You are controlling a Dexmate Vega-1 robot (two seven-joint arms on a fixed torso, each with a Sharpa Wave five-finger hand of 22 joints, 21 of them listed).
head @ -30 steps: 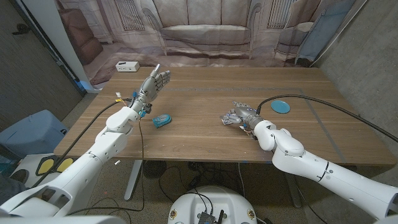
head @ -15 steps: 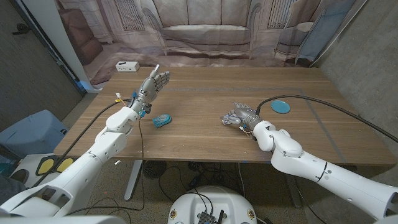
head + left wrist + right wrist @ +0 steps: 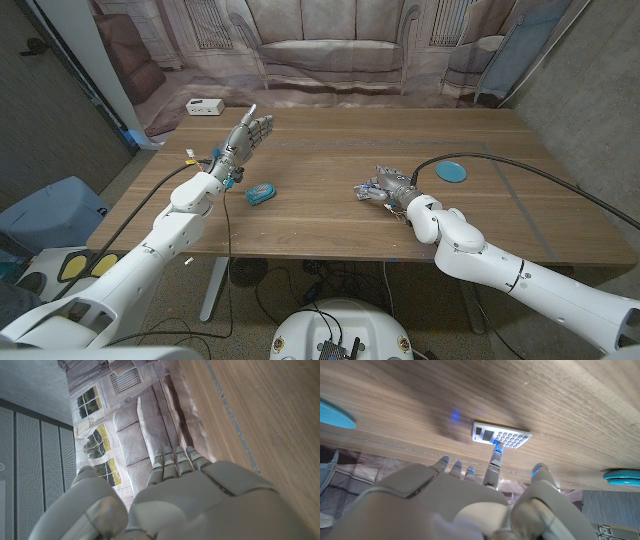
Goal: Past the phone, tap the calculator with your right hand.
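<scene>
Right hand on the calculator, tap under way

Centre of the head view: the right hand (image 3: 385, 186) reaches over the calculator (image 3: 500, 436), holding nothing, one fingertip (image 3: 496, 449) extended to its keypad edge, seemingly for the tap. Contact itself is hard to confirm. The hand hides the calculator from above. Upper left, the left hand (image 3: 250, 133) hovers open, out of the way.

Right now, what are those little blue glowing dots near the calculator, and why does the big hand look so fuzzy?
In the right wrist view, small blue lights glow at the right hand's fingertips, with a faint blue reflection on the table beside the calculator; the hand sits very close to the camera, so it looks soft while the calculator stays sharp. In the head view, lighting is even and soft.
</scene>
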